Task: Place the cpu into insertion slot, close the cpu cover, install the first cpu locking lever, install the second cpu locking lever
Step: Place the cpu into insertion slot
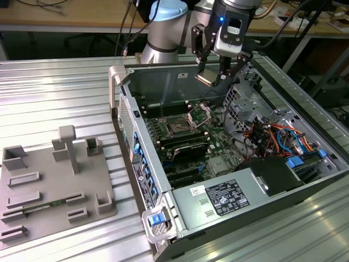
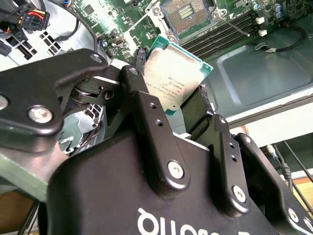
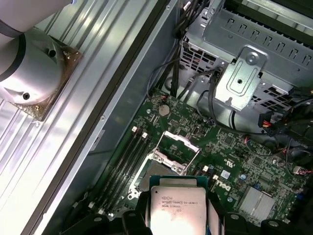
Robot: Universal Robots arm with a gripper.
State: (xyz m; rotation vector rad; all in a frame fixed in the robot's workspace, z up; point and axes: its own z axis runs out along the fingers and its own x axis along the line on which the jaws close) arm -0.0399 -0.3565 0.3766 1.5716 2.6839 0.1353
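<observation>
The cpu is gripped by two opposite edges between the black fingers of the hand, which is closed onto it. The hand holds it tilted in the air over the open computer case, near the case's far wall. Below, on the green motherboard, the insertion slot lies bare, with the cpu cover raised beside it. The case lies on the ribbed metal tabletop. A grey fixture plate sits by the tabletop's near edge, on the exterior view's left.
</observation>
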